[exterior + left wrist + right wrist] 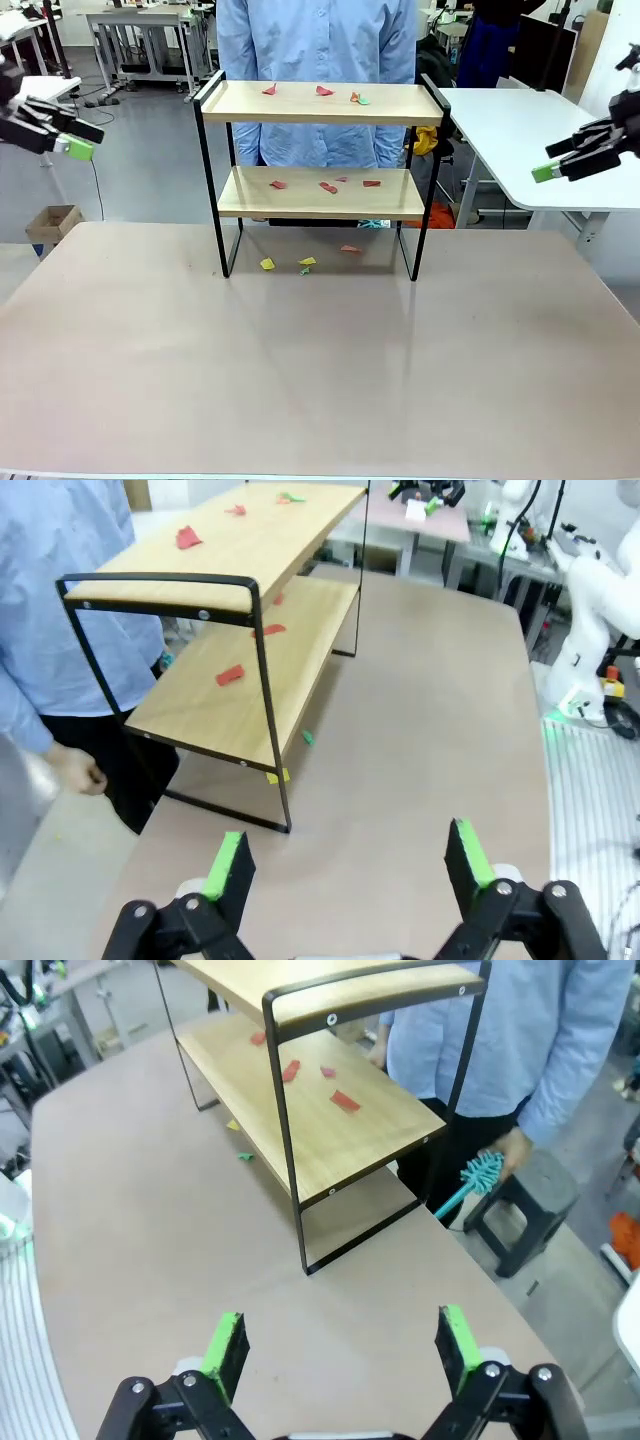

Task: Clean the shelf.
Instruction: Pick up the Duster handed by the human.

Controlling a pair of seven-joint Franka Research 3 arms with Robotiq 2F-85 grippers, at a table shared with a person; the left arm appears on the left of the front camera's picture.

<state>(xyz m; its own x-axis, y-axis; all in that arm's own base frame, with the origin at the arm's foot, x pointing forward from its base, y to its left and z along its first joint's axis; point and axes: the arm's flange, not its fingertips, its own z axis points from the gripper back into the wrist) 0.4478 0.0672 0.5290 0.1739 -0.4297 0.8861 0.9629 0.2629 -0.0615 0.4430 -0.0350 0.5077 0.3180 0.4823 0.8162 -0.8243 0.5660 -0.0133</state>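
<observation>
The shelf (320, 104) stands at the table's far middle, with two light wooden boards in a thin black frame. Red paper scraps (323, 90) lie on its top board, more scraps (328, 186) on the lower board, and yellow, green and red bits (268, 264) on the table under it. My left gripper (88, 140) hangs open in the air far left of the shelf. My right gripper (553, 160) hangs open far to its right. In the left wrist view the shelf (215, 555) is ahead of the open gripper (347, 865). The right wrist view has the shelf (330, 1110) beyond the open gripper (338, 1345).
A person in a light blue shirt (315, 40) stands right behind the shelf, one hand holding a teal brush (478, 1178). A grey stool (520, 1210) is beside them. A white table (510, 130) stands at the back right, a cardboard box (52, 222) on the floor at left.
</observation>
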